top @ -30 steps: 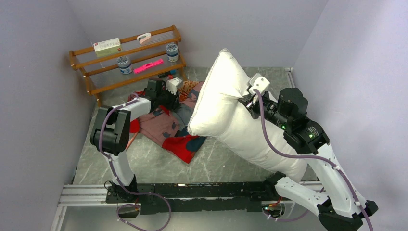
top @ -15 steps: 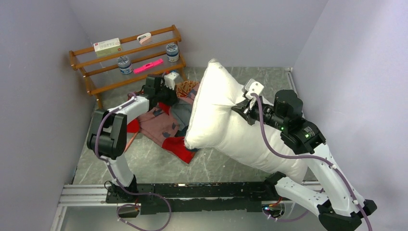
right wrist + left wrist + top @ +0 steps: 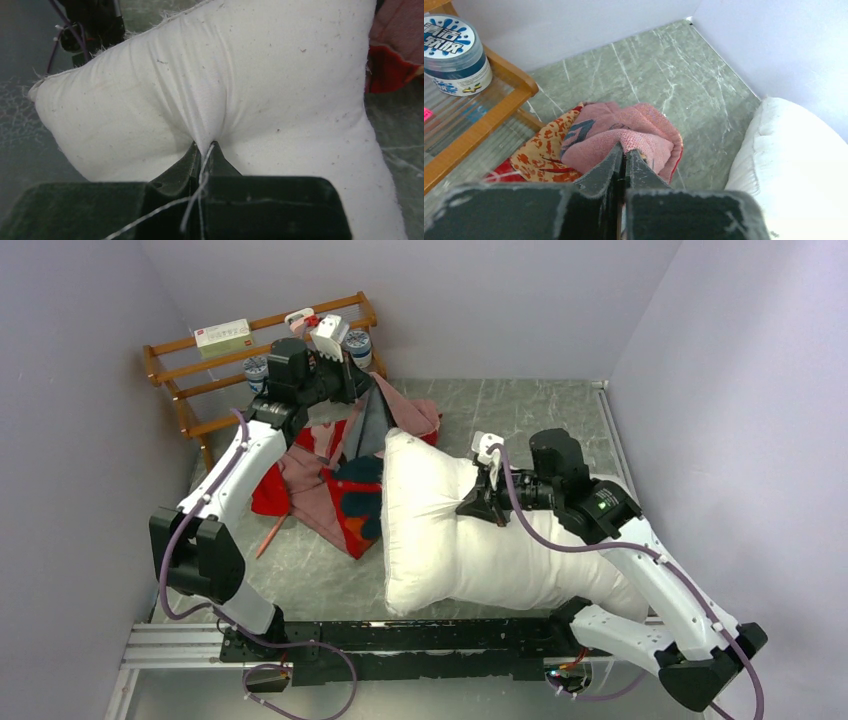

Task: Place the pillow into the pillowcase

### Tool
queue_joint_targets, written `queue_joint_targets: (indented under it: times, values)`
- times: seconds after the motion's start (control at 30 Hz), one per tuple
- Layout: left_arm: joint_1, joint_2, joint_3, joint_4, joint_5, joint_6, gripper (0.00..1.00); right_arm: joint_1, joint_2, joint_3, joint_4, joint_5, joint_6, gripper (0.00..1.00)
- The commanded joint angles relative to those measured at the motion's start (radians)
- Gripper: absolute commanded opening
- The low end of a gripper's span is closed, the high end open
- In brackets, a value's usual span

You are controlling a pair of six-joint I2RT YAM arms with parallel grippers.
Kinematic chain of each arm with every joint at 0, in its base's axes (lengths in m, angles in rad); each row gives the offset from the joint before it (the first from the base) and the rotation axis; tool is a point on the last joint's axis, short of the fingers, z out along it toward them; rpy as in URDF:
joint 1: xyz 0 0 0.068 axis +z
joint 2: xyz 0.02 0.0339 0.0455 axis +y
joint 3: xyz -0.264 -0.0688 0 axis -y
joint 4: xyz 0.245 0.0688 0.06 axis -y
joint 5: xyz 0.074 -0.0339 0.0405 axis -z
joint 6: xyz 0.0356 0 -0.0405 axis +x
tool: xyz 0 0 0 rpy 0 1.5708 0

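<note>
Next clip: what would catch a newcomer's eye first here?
The big white pillow sprawls across the middle and right of the table, pinched at a fold of its fabric by the right tool, which is shut on it. At the back left, the left tool is shut on a fold of the red cartoon-print pillowcase, holding it up while the rest trails down to the pillow's left end.

The left arm stretches toward the tabletop's far-left corner, the left gripper (image 3: 625, 156) held high with its 2 fingers clamped on the pillowcase (image 3: 634, 132). The right arm bends inward over the middle, the right gripper (image 3: 210, 148) pinching the pillow (image 3: 150, 90).
</note>
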Motion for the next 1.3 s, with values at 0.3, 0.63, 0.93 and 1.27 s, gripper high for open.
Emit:
queue_joint_targets:
  times: [0.3, 0.63, 0.93, 1.27]
  values:
    - [-0.036, 0.01, 0.073, -0.201, 0.088, -0.085, 0.05, 0.045, 0.057, -0.098, 0.293, -0.025, 0.19, 0.0]
    - [-0.056, -0.134, 0.149, -0.406, 0.006, -0.012, 0.05, 0.048, 0.23, -0.046, 0.295, 0.546, 0.421, 0.0]
    - [-0.054, -0.184, 0.32, -0.529, -0.007, 0.021, 0.05, 0.047, 0.25, 0.011, 0.104, 0.997, 0.495, 0.0]
    - [-0.054, -0.177, 0.302, -0.559, -0.002, -0.013, 0.05, 0.059, 0.076, -0.029, 0.195, 0.693, 0.318, 0.0]
